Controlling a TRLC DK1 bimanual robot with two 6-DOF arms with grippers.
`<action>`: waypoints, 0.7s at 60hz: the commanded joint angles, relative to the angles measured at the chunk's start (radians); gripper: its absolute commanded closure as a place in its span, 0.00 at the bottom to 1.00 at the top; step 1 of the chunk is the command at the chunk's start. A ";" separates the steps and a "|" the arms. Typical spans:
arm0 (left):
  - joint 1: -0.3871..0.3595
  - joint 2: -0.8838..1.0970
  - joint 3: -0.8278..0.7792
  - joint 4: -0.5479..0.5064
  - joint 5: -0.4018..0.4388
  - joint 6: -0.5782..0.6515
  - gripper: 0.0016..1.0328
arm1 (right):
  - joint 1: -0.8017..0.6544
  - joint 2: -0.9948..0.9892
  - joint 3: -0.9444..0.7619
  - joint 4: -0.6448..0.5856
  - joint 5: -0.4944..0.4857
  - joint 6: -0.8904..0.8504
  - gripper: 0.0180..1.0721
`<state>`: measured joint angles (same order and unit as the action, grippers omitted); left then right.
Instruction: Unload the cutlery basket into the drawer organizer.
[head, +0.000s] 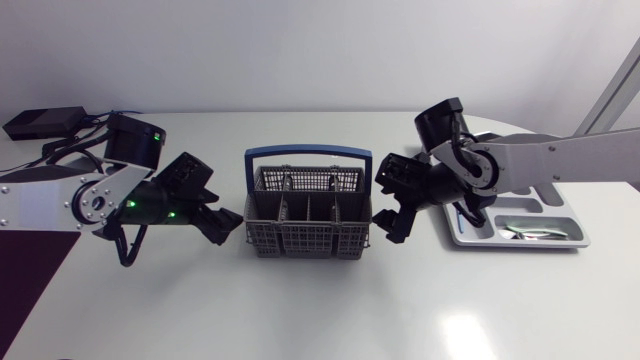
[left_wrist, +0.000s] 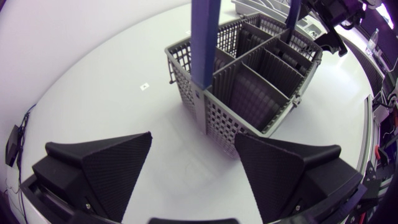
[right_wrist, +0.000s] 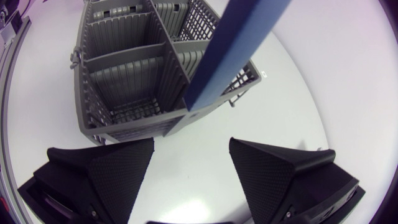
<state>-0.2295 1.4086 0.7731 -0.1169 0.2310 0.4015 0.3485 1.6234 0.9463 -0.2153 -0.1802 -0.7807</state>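
A: Grey cutlery basket (head: 305, 212), frame centre: emptied?
B: It looks bare inside. Drawer organizer (head: 575, 240) lies centre right. Left gripper (head: 224, 223) and right gripper (head: 390, 212) flank the basket, both wide open. Next, likely just withdraw.

No text, number or label can be read on anything in view. A small dark mark (left_wrist: 144, 86) sits on the table (left_wrist: 93, 68) beside the basket, but it is too small to make out.
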 joint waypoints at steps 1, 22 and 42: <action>0.024 -0.046 -0.020 0.010 0.010 0.016 0.05 | -0.022 -0.050 -0.041 0.007 0.016 0.023 0.04; 0.048 -0.157 -0.069 -0.024 0.014 0.011 0.05 | 0.012 -0.172 -0.110 -0.001 0.013 0.057 0.04; 0.050 -0.260 -0.109 -0.066 0.014 0.016 0.05 | 0.110 -0.254 -0.164 -0.025 0.015 0.121 0.04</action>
<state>-0.1833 1.1610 0.6975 -0.1692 0.2352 0.4015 0.4454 1.3651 0.8051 -0.2386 -0.1696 -0.6983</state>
